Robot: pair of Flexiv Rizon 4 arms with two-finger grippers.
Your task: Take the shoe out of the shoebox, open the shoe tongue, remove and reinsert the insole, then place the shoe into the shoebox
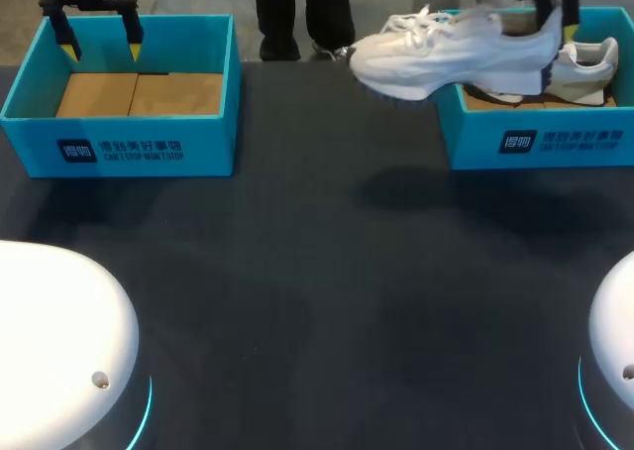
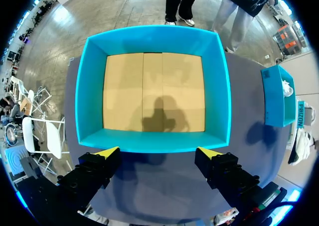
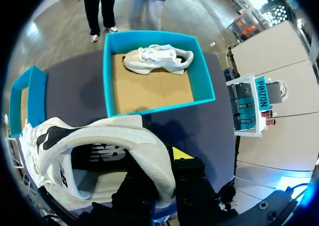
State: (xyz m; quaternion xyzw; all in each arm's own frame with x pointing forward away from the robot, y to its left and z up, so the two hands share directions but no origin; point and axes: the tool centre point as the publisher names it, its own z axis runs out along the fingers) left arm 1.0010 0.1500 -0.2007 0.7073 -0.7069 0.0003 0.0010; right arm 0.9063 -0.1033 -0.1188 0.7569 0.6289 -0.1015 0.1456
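A white sneaker [image 1: 451,54] hangs in the air, toe to the left, over the left rim of the right blue shoebox [image 1: 540,143]. My right gripper [image 1: 553,26] is shut on its heel. In the right wrist view the heel collar [image 3: 149,151] runs between the fingers of that gripper [image 3: 167,183]. A second white sneaker [image 1: 584,73] lies inside that box [image 3: 202,76]. My left gripper [image 1: 101,46] hovers open over the left blue shoebox [image 1: 119,153]. Its yellow tips [image 2: 107,152] stand wide apart above the near wall [image 2: 154,141] of this box, which shows only a bare cardboard bottom.
Two white robot bases [image 1: 59,341] [image 1: 614,341] sit at the table's front corners. Dark tabletop [image 1: 317,272] stretches between the two boxes and toward the front.
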